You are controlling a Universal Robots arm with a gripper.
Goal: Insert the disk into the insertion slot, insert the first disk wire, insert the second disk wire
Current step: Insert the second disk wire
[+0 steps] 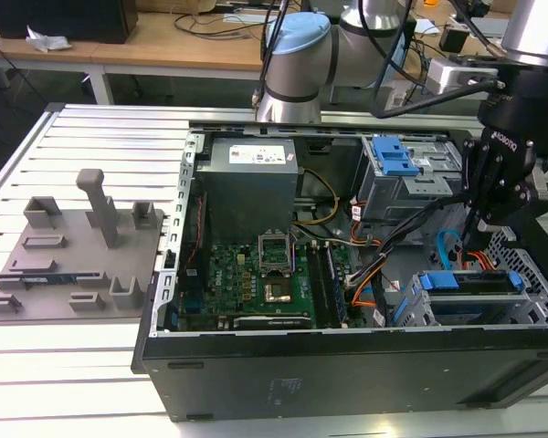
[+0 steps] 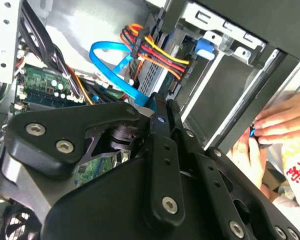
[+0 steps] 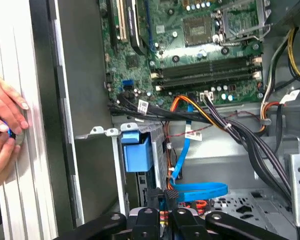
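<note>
1. Disk [image 1: 470, 281] lies flat inside the insertion slot [image 1: 409, 308], with the end of its blue carrier showing above the cage's rim in the exterior view. Judging by that, the first step is done.
2. Gripper [image 3: 166, 196] hangs just beside the slot's open end. In the first wrist view it looks clenched on the black plug of the blue flat wire [image 3: 200, 190], whose loop trails away from the plug.
3. Red, yellow and black wire bundle [image 2: 157, 50] runs to the disk's rear in the second wrist view. Its plug seems to sit against the disk, though I cannot tell whether it is fully home. So one wire is perhaps in, and the blue one appears not yet seated.
4. Computer case [image 1: 347, 365] holds the slot at the exterior view's right and the taller bay with a blue latch [image 1: 397, 173] farther back. It also holds the motherboard [image 1: 256, 274] and the grey power supply [image 1: 251, 178].
5. Outside the case, a grey fixture tray [image 1: 73, 265] on the slatted table [image 1: 64, 383] carries upright holders and a small circuit strip. A person's hands [image 3: 2, 127] rest on the table beside the case wall.
</note>
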